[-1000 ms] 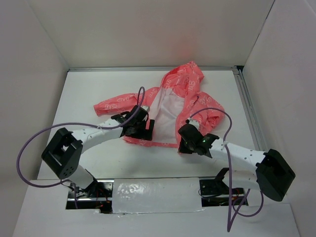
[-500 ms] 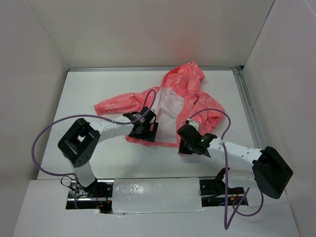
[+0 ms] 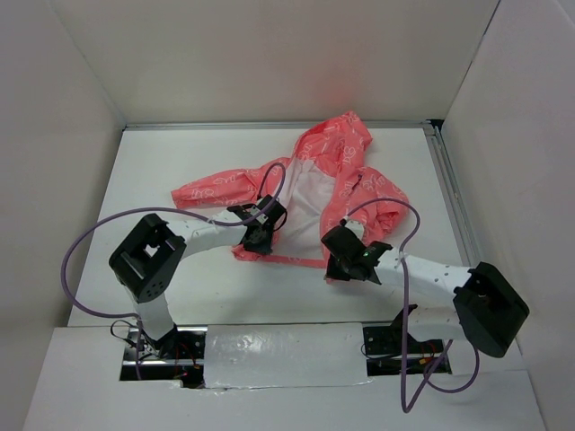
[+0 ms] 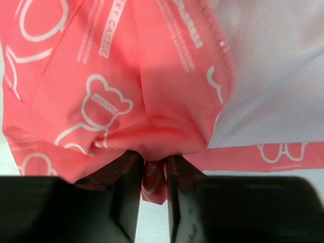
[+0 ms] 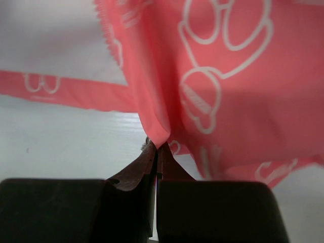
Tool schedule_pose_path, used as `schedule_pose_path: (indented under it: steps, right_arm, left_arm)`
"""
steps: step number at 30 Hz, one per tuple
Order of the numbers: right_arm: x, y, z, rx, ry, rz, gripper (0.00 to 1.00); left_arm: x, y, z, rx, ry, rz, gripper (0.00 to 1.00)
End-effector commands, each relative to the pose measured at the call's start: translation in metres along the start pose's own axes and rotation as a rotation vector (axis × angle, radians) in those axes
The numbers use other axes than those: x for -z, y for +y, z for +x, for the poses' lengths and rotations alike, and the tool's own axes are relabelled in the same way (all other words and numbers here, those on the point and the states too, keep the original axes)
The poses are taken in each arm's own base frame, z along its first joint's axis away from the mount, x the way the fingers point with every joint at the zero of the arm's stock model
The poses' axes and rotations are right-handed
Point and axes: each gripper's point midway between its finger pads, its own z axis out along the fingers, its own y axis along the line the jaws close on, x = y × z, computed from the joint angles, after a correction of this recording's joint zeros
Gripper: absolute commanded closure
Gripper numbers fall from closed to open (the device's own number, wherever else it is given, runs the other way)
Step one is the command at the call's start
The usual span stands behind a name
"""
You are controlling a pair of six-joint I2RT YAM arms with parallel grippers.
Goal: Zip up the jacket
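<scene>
Unzipped jacket [image 3: 346,148] spread out, left hem pinched by left gripper [image 4: 153,172], right front edge, possibly zipper end, clamped by right gripper [image 5: 156,151].

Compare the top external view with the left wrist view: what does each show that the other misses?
Only top external: the whole jacket lying open, hood toward the far wall, sleeves spread, and the right tool at the other front corner of the hem. Only left wrist: pink fabric bunched and pinched between the fingers of the left tool, with the bear print clear. Both: the left tool at the bottom hem, beside the white lining.
</scene>
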Motion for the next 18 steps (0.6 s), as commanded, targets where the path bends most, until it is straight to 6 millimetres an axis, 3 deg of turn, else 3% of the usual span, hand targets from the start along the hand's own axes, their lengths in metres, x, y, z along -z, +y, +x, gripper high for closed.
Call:
schedule_pose_path:
  steps: [1, 5, 14, 18]
  right_arm:
    - [-0.004, -0.009, -0.009, -0.042, -0.022, 0.053, 1.0]
    - [-0.009, -0.017, -0.012, -0.085, -0.014, 0.081, 1.0]
    - [-0.024, -0.048, -0.02, -0.21, 0.023, 0.171, 1.0]
    - [-0.028, -0.059, -0.02, -0.238, 0.036, 0.189, 1.0]
  left_arm:
    - [-0.005, 0.01, 0.022, -0.002, 0.067, -0.048, 0.68]
    - [0.006, 0.016, 0.016, 0.037, 0.054, -0.086, 0.72]
    - [0.052, 0.02, 0.002, 0.109, -0.022, -0.032, 0.65]
    - [0.057, 0.021, 0.006, 0.119, -0.026, -0.002, 0.71]
